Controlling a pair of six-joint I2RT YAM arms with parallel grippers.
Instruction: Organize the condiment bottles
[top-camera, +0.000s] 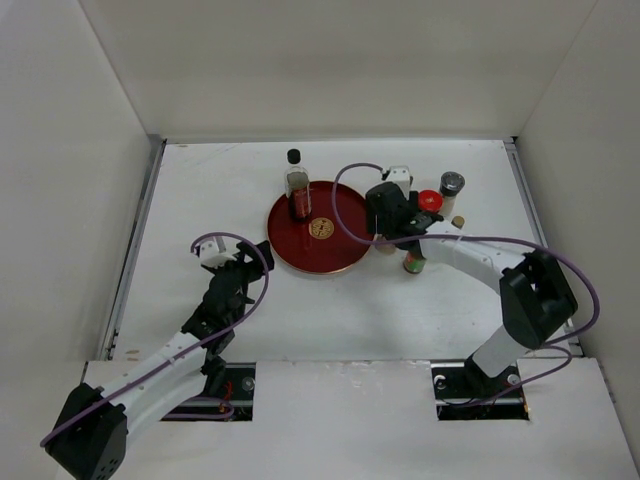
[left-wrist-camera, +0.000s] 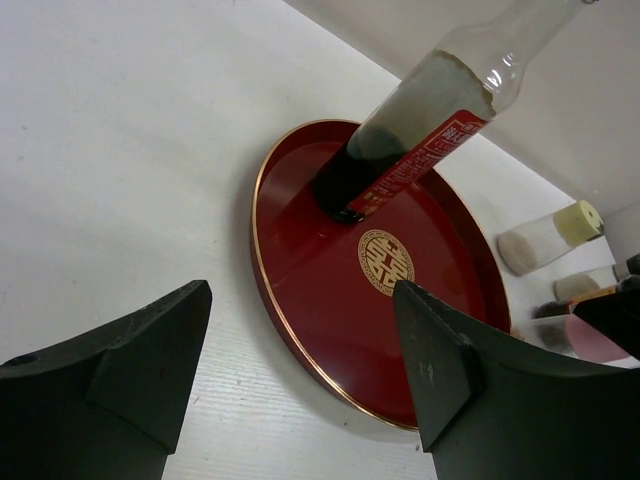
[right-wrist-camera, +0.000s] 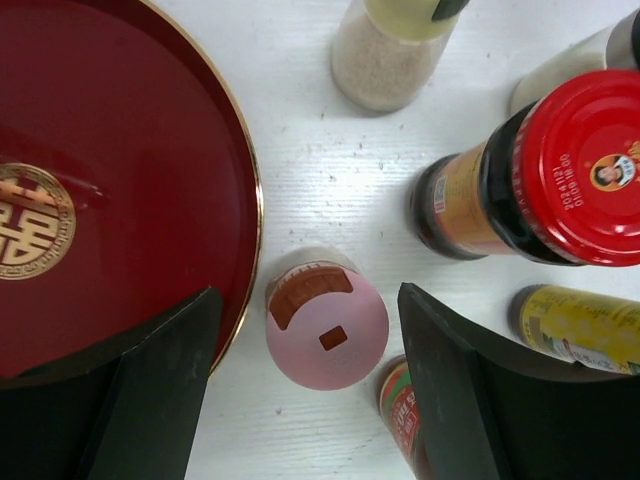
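Left gripper (left-wrist-camera: 302, 300): low over table (top-camera: 200, 180), just left of tray (top-camera: 285, 250); fingers (left-wrist-camera: 120, 390) wide, gripping nothing.

Tray: round, red, gold-rimmed, gold emblem at centre.

Tall bottle (top-camera: 297, 190): upright on far left part of tray; clear glass, dark liquid, red label, black cap; only bottle on tray.

Right gripper (right-wrist-camera: 306, 290): above table just right of tray; fingers (right-wrist-camera: 470, 390) wide, one on either side of pink-capped bottle (right-wrist-camera: 327, 330), gap visible on each side, no clamping.

Pink-capped bottle: upright on table, just beside tray rim.

Other bottles: clustered on table right of tray.

Yellow-green-capped jar (right-wrist-camera: 385, 60): beyond pink-capped bottle, pale grains inside.

Red-labelled bottle (right-wrist-camera: 405, 415): just beside pink-capped bottle on near side, partly hidden by right finger.

Red-capped jar (right-wrist-camera: 585, 165): right of pink-capped bottle, dark contents, upright.

Yellow-labelled bottle (right-wrist-camera: 585, 325): nearer than red-capped jar, just beside it; upright or lying, cannot tell.

Grey-capped jar (top-camera: 451, 185): at cluster's far right corner, just beyond red-capped jar.
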